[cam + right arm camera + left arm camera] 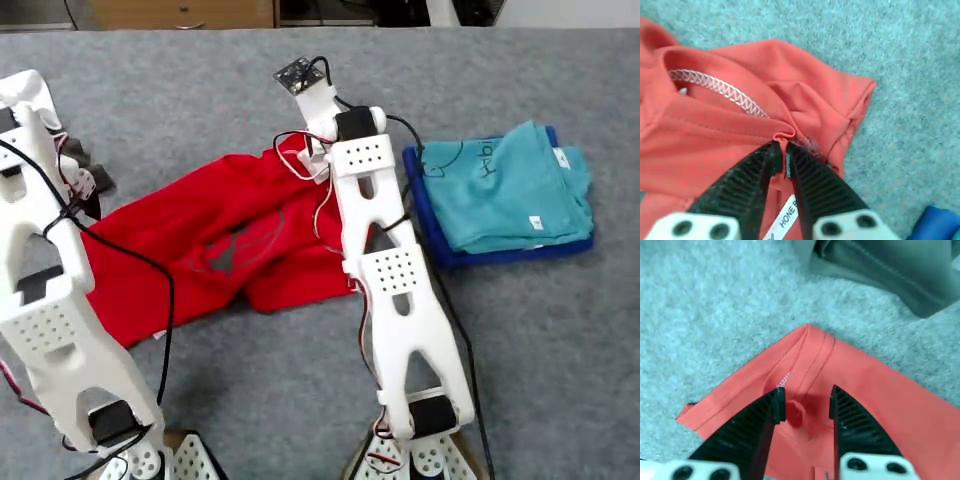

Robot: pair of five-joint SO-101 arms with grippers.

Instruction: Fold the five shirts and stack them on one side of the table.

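A red shirt (215, 245) lies spread on the grey table, unfolded. My right gripper (784, 155) is shut on a small fold of the red shirt (730, 130) just beside its collar seam; in the high view this is the shirt's far right end, under the right arm (365, 190). My left gripper (805, 407) stands open over a hemmed corner of the red shirt (865, 390) at its left end, fingertips down on the cloth with a small pucker of fabric between them. A folded teal shirt (510, 190) rests on a folded blue shirt (425, 215) at the right.
A dark grey-green garment (890, 270) lies just beyond the red shirt's corner by the left arm (40, 250). Grey carpet-like table (560, 350) stretches in front of and behind the shirt. Cables trail along both arms.
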